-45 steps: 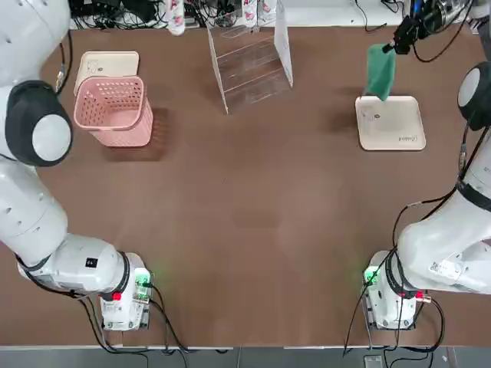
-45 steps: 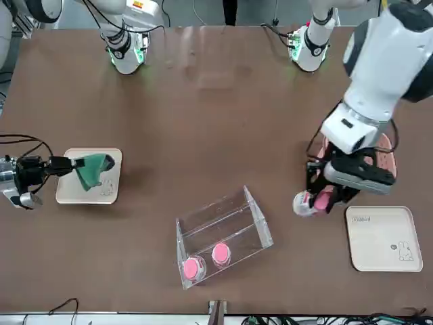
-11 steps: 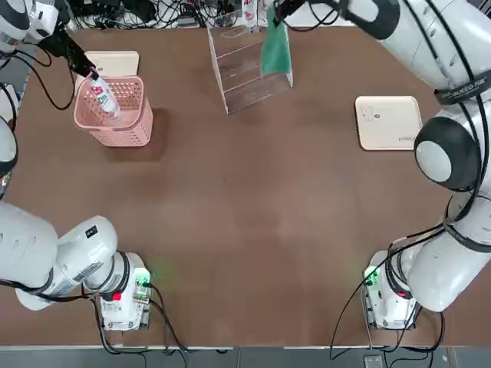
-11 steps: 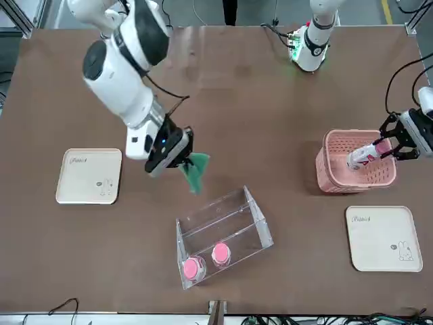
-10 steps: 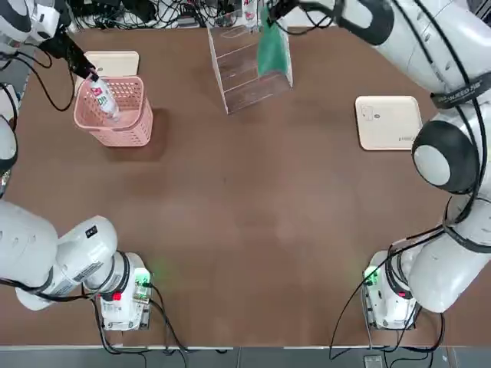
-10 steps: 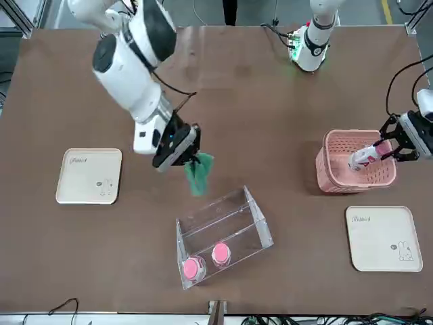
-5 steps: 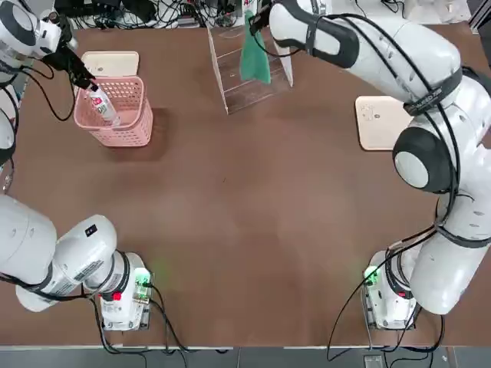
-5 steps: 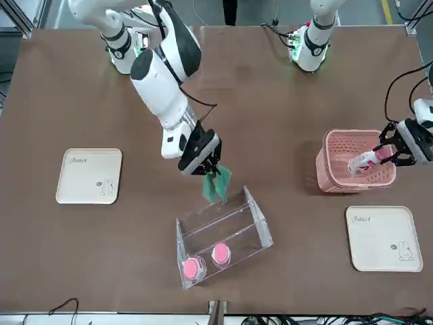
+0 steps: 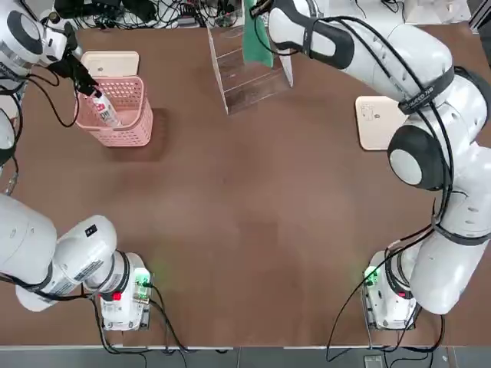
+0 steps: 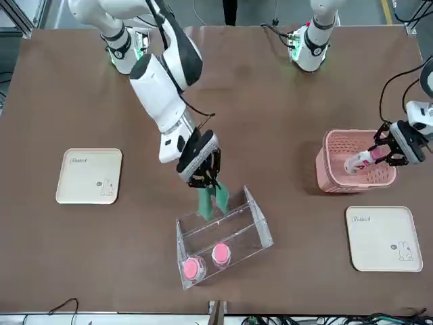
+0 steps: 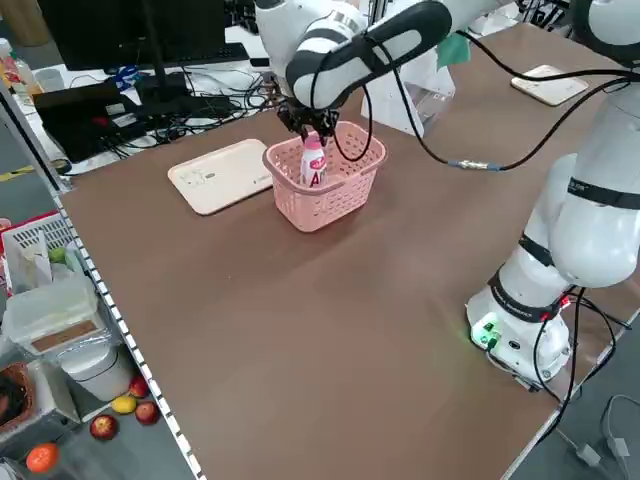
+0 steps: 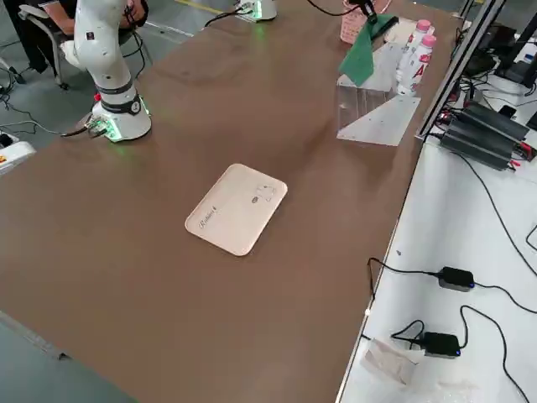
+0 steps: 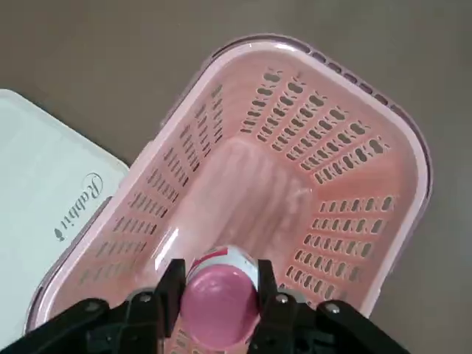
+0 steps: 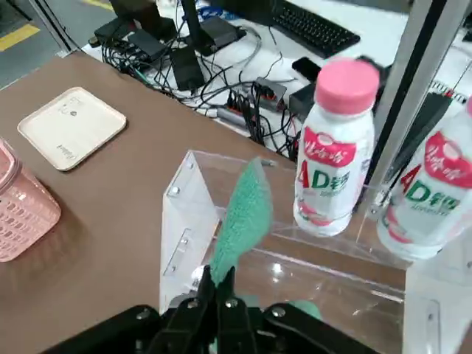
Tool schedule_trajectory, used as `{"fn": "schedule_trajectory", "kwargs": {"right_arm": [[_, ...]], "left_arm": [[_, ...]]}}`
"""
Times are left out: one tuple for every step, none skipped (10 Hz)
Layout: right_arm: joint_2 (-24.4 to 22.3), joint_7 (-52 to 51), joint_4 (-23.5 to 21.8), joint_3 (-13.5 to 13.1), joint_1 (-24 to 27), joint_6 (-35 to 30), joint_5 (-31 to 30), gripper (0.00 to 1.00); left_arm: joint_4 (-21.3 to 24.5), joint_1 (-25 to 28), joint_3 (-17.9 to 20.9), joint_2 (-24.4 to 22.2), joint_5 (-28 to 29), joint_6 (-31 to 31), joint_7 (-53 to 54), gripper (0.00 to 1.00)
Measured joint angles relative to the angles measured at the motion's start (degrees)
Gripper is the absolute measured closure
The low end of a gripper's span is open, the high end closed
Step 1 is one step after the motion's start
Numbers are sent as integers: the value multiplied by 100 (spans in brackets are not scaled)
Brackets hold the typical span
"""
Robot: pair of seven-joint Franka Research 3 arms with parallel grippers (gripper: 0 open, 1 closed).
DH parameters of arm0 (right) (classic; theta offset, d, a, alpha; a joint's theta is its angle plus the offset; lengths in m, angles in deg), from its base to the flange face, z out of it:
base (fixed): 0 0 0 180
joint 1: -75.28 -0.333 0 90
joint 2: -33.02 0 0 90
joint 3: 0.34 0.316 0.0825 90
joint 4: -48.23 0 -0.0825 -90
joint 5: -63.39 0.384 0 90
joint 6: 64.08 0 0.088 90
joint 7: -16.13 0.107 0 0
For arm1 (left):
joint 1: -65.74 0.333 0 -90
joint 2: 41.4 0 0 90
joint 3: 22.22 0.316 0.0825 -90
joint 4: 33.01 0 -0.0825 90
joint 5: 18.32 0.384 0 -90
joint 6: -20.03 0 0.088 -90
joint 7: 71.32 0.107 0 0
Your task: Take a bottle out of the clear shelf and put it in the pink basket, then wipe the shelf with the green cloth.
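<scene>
My left gripper (image 10: 391, 152) is shut on the pink-capped white bottle (image 9: 104, 112), holding it tilted inside the pink basket (image 9: 126, 135). In the left wrist view the bottle's cap (image 13: 219, 306) sits between my fingers, above the basket (image 13: 369, 184). My right gripper (image 10: 203, 177) is shut on the green cloth (image 10: 213, 200), which hangs down over the upper tier of the clear shelf (image 10: 233, 233) at the table's far edge. I cannot tell whether the cloth (image 14: 242, 214) touches the shelf (image 14: 184, 221). Two more bottles (image 14: 332, 166) stand on the shelf.
One cream tray (image 9: 111, 61) lies just behind the basket. Another cream tray (image 9: 389, 123) lies on the right side. Cables and power strips (image 9: 138, 11) run along the far edge behind the shelf. Bare brown tabletop (image 9: 253, 230) fills the middle and front.
My right arm has swung the cloth left from beside the shelf to over its tiers. My left gripper has moved far across and down to the basket, still holding the bottle.
</scene>
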Motion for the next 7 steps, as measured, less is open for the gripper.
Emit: {"fn": "schedule_trajectory", "kwargs": {"right_arm": [[117,-13,20,27,3,265,0,97],[277,-20,85,50,4,435,0,97],[428,-23,176,57,4,524,0,97],[528,-26,249,58,4,609,0,97],[593,-28,303,65,4,666,0,97],[629,-57,341,72,4,674,-1,97],[649,-187,364,79,4,688,-4,97]], "left_arm": [[2,-1,-4,4,0,-1,3,56],[2,-2,-10,7,0,-2,3,56],[3,-2,-14,11,0,-3,3,56],[3,-2,-17,13,0,-4,3,56],[3,-2,-21,13,0,-4,4,56],[3,-2,-24,13,0,-4,4,56],[3,-2,-25,13,0,-4,4,56]]}}
